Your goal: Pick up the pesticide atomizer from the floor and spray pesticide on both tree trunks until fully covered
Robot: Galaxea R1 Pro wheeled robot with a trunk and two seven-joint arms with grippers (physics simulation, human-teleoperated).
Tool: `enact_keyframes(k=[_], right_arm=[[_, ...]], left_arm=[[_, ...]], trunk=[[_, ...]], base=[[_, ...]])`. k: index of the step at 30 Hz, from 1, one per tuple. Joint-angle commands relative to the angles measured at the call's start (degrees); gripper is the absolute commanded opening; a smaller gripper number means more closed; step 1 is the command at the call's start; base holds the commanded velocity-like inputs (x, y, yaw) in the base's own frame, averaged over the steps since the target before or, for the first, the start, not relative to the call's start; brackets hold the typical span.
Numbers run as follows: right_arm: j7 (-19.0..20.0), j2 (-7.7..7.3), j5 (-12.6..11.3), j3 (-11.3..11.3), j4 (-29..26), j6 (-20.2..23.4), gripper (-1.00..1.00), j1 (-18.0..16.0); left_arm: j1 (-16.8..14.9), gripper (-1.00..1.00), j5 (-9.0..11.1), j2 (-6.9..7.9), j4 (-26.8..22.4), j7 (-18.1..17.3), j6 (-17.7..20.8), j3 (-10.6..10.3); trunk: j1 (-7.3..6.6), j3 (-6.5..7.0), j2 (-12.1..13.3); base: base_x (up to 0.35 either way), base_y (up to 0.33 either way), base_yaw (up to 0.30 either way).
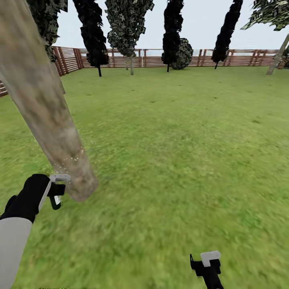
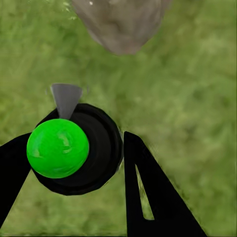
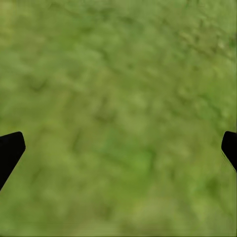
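The pesticide atomizer (image 2: 74, 153), a black round body with a bright green ball on top and a grey nozzle, sits between the black fingers (image 2: 148, 197) of my left gripper (image 2: 74, 143), which is shut on it. In the head view the left gripper (image 1: 56, 193) hangs low at the left, its grey nozzle right beside the base of a thick mottled grey-beige tree trunk (image 1: 44, 108). Pale specks dot the trunk's lower part. A second pale trunk (image 1: 59, 80) stands just behind it. My right gripper (image 1: 205, 261) is open over the grass floor (image 3: 118, 98), holding nothing.
Green lawn (image 1: 180, 132) stretches ahead to a brown slatted fence (image 1: 241, 58). Dark narrow conifers (image 1: 172, 32) and a mottled-leaf tree (image 1: 127, 24) stand along the fence. A leaning trunk (image 1: 277, 56) is at the far right.
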Motion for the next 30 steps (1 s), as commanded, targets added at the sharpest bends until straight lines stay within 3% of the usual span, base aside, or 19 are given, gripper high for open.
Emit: enact_keyframes(k=[1, 15, 23, 30], right_arm=[[-0.6, -0.02, 0.6, 0.3, 0.0, 0.1, 1.0, 0.0], [-0.6, -0.02, 0.6, 0.3, 0.0, 0.0, 1.0, 0.0], [-0.6, -0.02, 0.6, 0.3, 0.0, 0.1, 1.0, 0.0], [-0.6, -0.02, 0.6, 0.3, 0.0, 0.1, 1.0, 0.0]], left_arm=[[0.0, -1.0, -0.2, 0.55, 0.1, -0.6, 0.2, 0.1], [0.1, -1.0, 0.0, 0.46, 0.5, -0.6, 0.1, 0.1], [0.1, -1.0, -0.1, 0.77, 0.6, -0.5, 0.1, 0.2], [3.0, -1.0, -0.1, 0.68, 0.6, -0.3, 0.0, 0.2]], trunk=[[0.0, -0.05, 0.0], [0.0, -0.05, 0.0], [0.0, -0.05, 0.0], [0.0, -0.05, 0.0]], base=[[0.141, -0.269, 0.278], [0.173, -0.245, 0.055], [0.082, -0.254, 0.263], [-0.028, -0.272, 0.193]])
